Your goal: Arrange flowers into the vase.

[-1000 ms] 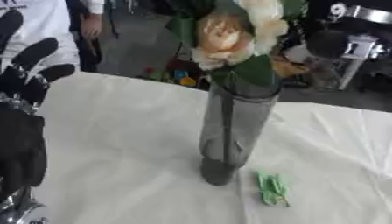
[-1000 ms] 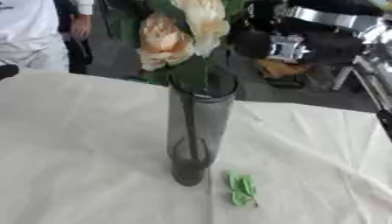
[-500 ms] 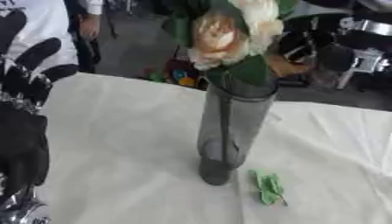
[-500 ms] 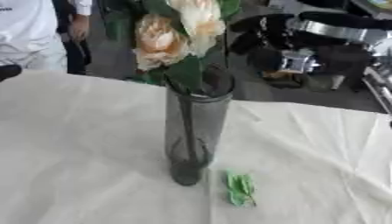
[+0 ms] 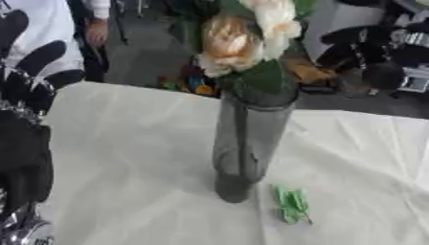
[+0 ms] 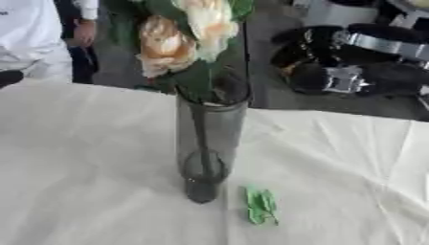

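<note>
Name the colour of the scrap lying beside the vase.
Green scrap, clearest in the right eye view.

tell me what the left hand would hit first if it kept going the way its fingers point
Probably nothing on the table. The left hand stands open at the view's left edge, fingers pointing up and away, well left of the vase. That line runs over the tablecloth toward the people beyond its far edge; depth there is unclear.

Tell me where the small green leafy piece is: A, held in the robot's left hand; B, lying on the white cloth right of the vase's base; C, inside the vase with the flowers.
B: the green piece lies flat on the cloth, just right of the vase base.
</note>
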Controlling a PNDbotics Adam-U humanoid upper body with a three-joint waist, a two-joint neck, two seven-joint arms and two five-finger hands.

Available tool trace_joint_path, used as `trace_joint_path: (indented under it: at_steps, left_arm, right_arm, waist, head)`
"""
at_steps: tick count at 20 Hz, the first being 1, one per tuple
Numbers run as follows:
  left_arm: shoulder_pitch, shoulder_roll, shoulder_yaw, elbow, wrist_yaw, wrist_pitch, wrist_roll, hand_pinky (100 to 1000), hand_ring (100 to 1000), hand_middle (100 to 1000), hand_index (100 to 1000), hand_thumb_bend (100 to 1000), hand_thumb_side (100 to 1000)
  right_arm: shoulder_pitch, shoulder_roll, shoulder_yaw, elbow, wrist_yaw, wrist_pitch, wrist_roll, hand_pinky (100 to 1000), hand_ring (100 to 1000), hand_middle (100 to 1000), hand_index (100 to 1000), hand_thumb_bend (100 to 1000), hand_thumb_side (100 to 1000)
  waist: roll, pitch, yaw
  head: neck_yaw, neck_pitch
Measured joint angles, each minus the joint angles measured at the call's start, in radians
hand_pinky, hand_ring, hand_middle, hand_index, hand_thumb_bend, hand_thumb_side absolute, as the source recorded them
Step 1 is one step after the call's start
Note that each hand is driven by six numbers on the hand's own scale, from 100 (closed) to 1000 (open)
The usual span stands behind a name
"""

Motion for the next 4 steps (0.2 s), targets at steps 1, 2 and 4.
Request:
trace_joint_path:
  at_steps: [1, 2, 4]
  left_arm:
    - [0.0, 0.0, 0.001, 0.0, -0.001, -0.001, 0.001, 731, 825, 907, 919, 100, 1000]
    - [0.0, 0.0, 0.001, 0.0, -0.003, -0.001, 0.001, 732, 826, 908, 919, 100, 1000]
    - [0.0, 0.0, 0.002, 0.0, -0.005, -0.002, 0.004, 732, 826, 908, 919, 100, 1000]
  right_arm:
    - [0.013, -0.005, -0.006, -0.003, -0.001, -0.001, -0.006, 888, 904, 829, 1000, 711, 773]
    - [0.025, -0.009, -0.014, -0.009, -0.002, -0.002, -0.012, 888, 903, 827, 1000, 708, 774]
    - [0.054, -0.017, -0.032, -0.022, -0.009, -0.005, -0.029, 887, 900, 824, 1000, 703, 778]
  waist:
    - [0.002, 0.0, -0.001]
    - [0.002, 0.0, -0.003]
    - [0.005, 0.0, -0.006]
  head:
    - [0.0, 0.0]
    - [0.0, 0.0]
    - [0.0, 0.0]
